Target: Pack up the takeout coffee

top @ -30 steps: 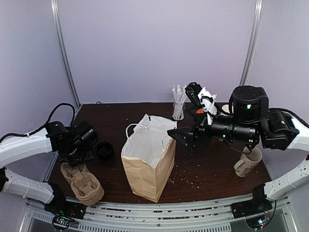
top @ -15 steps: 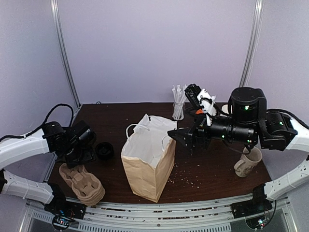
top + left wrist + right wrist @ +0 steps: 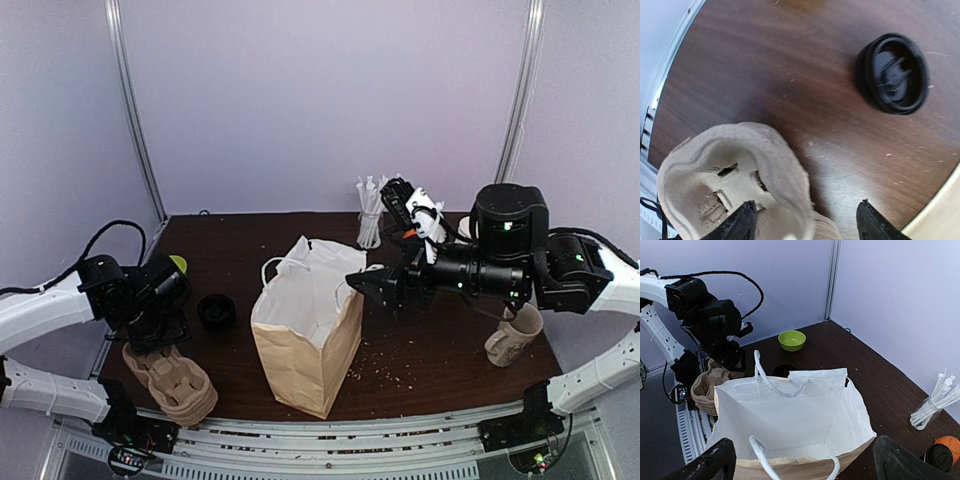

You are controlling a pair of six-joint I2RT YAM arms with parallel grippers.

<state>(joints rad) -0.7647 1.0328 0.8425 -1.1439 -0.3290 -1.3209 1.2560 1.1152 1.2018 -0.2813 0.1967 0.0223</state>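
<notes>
Left pincer [image 3: 805,223], right pincer [image 3: 807,460] (both agape)

In the right wrist view the paper bag [image 3: 790,440] hid part of the cardboard cup tray, and the bottom edge cut off the right fingers [image 3: 705,465]. An orange-topped thing [image 3: 944,452] sat half out of the corner. In the left wrist view only the tips of the left fingers [image 3: 740,226] showed, and the edge cut the cardboard cup tray [image 3: 735,170].
</notes>
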